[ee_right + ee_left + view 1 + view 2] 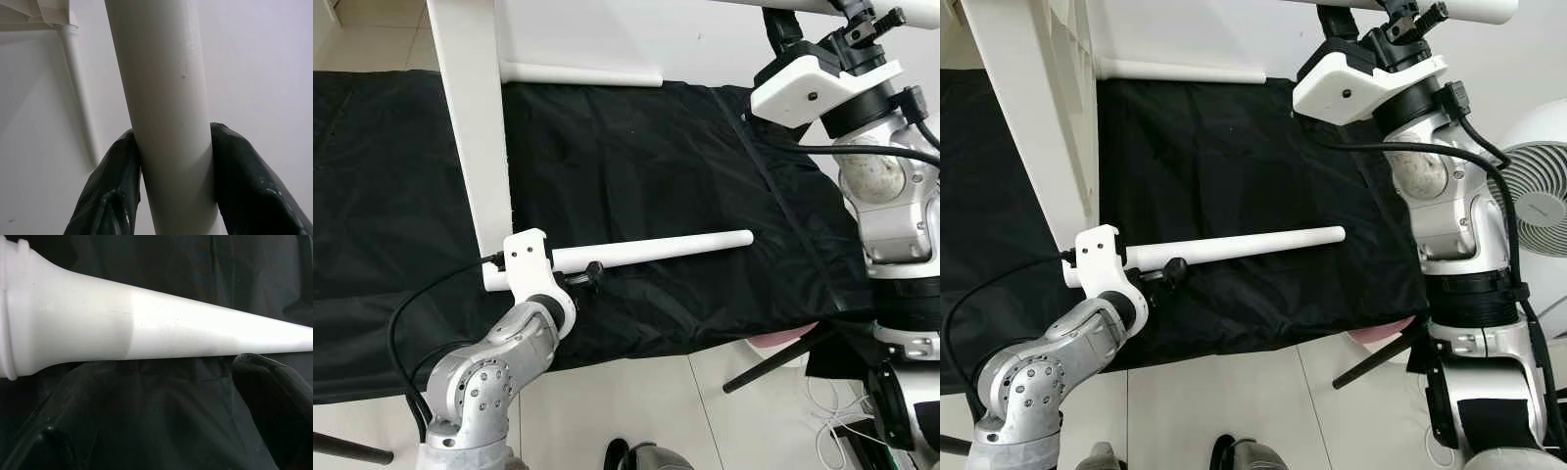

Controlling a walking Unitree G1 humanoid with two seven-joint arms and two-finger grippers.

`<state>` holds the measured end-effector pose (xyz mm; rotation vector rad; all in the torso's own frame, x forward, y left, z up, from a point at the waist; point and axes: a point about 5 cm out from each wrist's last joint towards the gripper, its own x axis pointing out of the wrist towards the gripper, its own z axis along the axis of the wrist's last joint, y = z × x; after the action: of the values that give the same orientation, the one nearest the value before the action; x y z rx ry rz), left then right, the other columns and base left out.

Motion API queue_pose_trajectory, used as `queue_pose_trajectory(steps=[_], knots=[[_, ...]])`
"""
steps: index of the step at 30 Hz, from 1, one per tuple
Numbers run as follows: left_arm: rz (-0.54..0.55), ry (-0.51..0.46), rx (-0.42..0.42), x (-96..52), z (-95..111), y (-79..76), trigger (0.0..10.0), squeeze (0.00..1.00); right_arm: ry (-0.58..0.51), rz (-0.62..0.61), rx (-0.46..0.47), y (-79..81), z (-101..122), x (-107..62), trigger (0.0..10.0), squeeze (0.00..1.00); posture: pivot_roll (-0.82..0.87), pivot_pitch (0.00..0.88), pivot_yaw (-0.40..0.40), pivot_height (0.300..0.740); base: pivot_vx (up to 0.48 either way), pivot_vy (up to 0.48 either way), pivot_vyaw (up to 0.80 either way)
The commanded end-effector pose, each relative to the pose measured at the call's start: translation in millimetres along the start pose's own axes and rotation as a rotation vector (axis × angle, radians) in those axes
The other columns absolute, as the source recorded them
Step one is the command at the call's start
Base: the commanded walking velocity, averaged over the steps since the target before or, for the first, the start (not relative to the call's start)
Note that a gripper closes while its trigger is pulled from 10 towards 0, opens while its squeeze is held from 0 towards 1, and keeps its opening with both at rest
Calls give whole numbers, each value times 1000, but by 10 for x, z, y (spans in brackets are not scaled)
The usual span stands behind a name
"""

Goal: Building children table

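Observation:
A white table leg lies across the black cloth. My left gripper rests just beside its thick end. In the left wrist view the leg runs past both black fingers, which stand wide apart with only cloth between them, so the gripper is open. A white tabletop panel stands on edge at the left, with another leg fitted at its far side. Up at the right, my right gripper is shut on a second white leg, its fingers pressed on both sides.
The cloth covers a low surface whose front edge drops to white floor tiles. A white fan stands at the right. A black stand leg and loose cables lie on the floor near my right side.

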<state>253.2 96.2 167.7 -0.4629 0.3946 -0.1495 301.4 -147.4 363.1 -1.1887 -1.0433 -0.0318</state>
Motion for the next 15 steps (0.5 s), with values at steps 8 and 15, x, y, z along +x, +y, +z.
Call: queue_pose_trajectory(steps=[8, 15], knots=[[79, 11, -82, 101, -36, -109, 10000, 0, 124, -144, 106, -217, -78, -132, 5882, 0, -18, 88, -86, 740, 0, 0, 0], [81, 3, -91, 139, -4, -124, 10000, 0, 187, -154, 146, -195, -80, -215, 0, 0, -25, 79, -80, 740, 0, 0, 0]])
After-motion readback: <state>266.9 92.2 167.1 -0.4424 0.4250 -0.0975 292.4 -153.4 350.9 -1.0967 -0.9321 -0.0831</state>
